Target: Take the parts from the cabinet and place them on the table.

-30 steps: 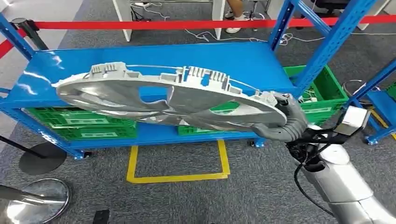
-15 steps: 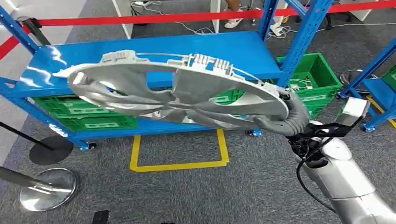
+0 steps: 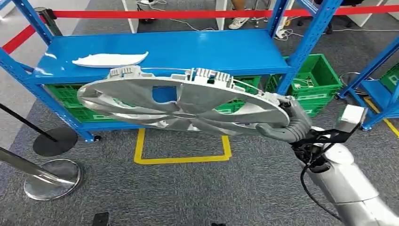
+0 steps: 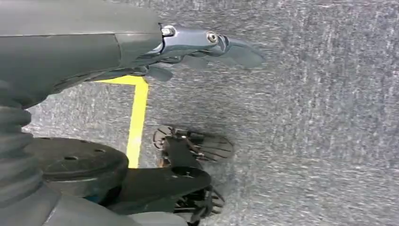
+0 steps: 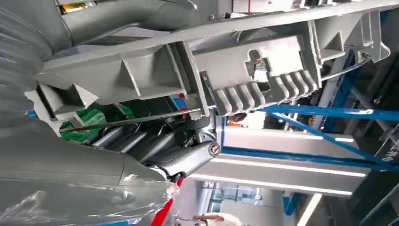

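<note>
A large round grey fan-shaped part (image 3: 183,101) with ribbed clips on its rim hangs level in front of the blue cabinet shelf (image 3: 197,49). My right hand (image 3: 287,121) grips it at its right rim. In the right wrist view the part's ribbed rim (image 5: 254,70) lies across my dark fingers (image 5: 155,141), which curl under it. A flat white part (image 3: 109,59) lies on the shelf's left side. My left hand (image 4: 207,44) hangs over the grey carpet with its fingers stretched out and nothing in it.
Green crates (image 3: 320,77) sit under the shelf. A yellow floor outline (image 3: 181,157) lies in front of the cabinet. Stanchion bases (image 3: 54,179) stand at the left, with red barrier tape (image 3: 188,14) behind. A person's feet (image 3: 237,21) show beyond it. A second blue rack (image 3: 381,84) stands at the right.
The whole view has shifted, so the camera moved. The white part on the shelf has come into sight. The grey part stays in my right hand, now farther from the shelf.
</note>
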